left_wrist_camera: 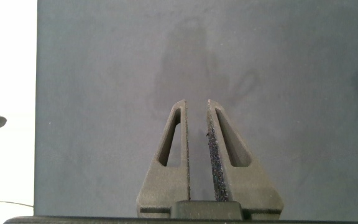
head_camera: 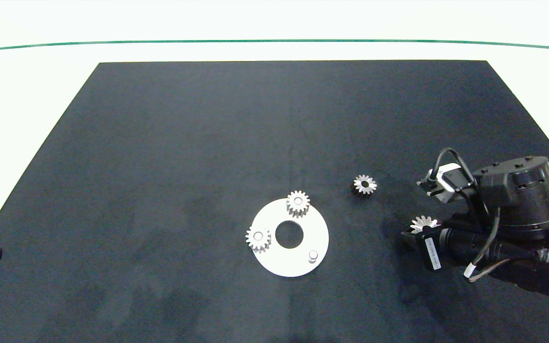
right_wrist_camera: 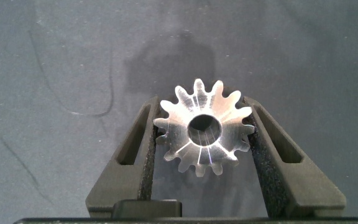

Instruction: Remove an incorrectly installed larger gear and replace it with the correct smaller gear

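Right gripper (right_wrist_camera: 204, 134): I am seeing it pinching the larger gear (right_wrist_camera: 202, 132) between both pads at the right of the head frame; whether the gear is touching the mat I cannot tell.
Larger gear: in the head view its teeth are peeking out beside the arm, right of the white disc (head_camera: 274, 264).
Smaller gear (head_camera: 365, 184): lying on the black mat (head_camera: 208, 133), right of centre, up and right of the disc.
White disc: carrying two blunt-toothed gears (head_camera: 298, 203); one bare peg (head_camera: 312, 256) is standing free.
Left gripper (left_wrist_camera: 197, 155): idling at the lower left edge, fingers pressed nearly together.
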`<control>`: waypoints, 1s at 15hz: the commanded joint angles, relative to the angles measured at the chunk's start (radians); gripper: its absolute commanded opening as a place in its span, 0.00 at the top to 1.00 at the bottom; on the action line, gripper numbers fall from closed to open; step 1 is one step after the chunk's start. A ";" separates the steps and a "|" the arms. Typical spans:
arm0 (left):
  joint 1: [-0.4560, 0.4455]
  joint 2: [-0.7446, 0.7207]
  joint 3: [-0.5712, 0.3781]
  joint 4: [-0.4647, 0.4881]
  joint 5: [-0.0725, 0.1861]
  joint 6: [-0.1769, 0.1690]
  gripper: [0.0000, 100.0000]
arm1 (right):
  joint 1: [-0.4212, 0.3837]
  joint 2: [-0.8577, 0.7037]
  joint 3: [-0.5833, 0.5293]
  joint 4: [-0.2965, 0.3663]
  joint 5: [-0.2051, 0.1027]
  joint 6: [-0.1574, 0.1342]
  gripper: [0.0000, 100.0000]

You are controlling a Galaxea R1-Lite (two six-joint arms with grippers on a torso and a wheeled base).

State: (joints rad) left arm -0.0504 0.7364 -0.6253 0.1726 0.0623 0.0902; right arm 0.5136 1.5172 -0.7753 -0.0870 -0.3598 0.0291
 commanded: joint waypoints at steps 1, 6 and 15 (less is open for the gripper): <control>0.000 0.000 0.001 0.001 0.001 0.003 0.84 | 0.002 0.003 0.007 0.000 -0.002 0.000 0.00; 0.000 0.001 -0.001 0.001 0.001 0.003 0.84 | 0.006 0.003 0.007 0.000 -0.002 0.000 0.00; 0.001 -0.003 0.001 0.001 0.001 0.005 0.84 | 0.019 -0.063 -0.021 0.003 0.019 -0.038 0.00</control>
State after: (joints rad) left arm -0.0494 0.7349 -0.6243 0.1726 0.0623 0.0932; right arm 0.5266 1.4849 -0.7806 -0.0864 -0.3462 0.0004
